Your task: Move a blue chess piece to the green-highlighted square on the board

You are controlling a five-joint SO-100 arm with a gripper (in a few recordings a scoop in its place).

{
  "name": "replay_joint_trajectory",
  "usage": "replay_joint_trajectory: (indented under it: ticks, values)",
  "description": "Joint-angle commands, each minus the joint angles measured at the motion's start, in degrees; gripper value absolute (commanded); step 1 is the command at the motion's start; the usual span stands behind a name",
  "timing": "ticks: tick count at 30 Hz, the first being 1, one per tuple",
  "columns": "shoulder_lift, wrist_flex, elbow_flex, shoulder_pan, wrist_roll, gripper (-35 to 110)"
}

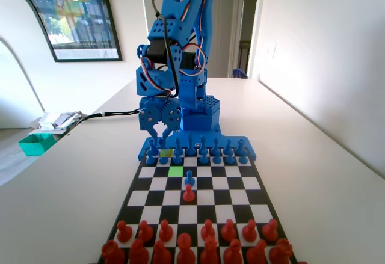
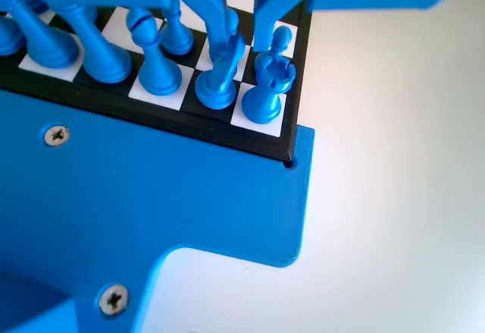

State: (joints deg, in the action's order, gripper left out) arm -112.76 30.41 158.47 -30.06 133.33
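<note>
Rook (image 2: 265, 90) and knight (image 2: 218, 83) stand nearest me, on the corner of the board (image 2: 189, 124), with bare counter (image 2: 394, 158) just off the edge. My pincer (image 2: 242, 45) hangs right behind them, jaws parted a little and gripping nothing. The tips sit over the back row. The corner pawn (image 2: 281, 39) is just beside one tip, and the next pawn (image 2: 230, 23) is partly hidden behind the other. I cannot tell which of the knight and rook I am lined up on, and that is the first hazard. If I close here, I judge I may pinch air between them or nudge both.

The gap looks narrow for a piece's head. If I drop without widening it, a tip could land on top of a head and tip the piece into its neighbour.

From the fixed view, the pincer (image 1: 159, 133) is over the left end of the blue rows. The green square (image 1: 175, 171) lies empty just beyond the pawn row and a little further along it, so the carry is short but sideways. A low lift would sweep the neighbouring pawns. A duller yellow-green square (image 1: 166, 153) lies in the back row, and setting down early there would be wrong.

Further out, a lone blue pawn (image 1: 189, 180) faces a red pawn (image 1: 189, 193). An overshoot could bump them. The red ranks (image 1: 192, 240) stand well clear.
</note>
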Motion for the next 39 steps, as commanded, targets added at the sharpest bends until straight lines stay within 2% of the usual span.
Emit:
replay_joint_trajectory:
  ticks: [1,31,34,39]
  values:
    - [-0.6,-0.2,0.4,-1.1,1.3,6]
    - [-0.4,-4.9,4.1,0.4,-1.0,1]
    - [-0.4,-3.5,3.2,0.9,-1.5,1]
    - [-0.4,4.4,-2.0,1.8,-3.6,1]
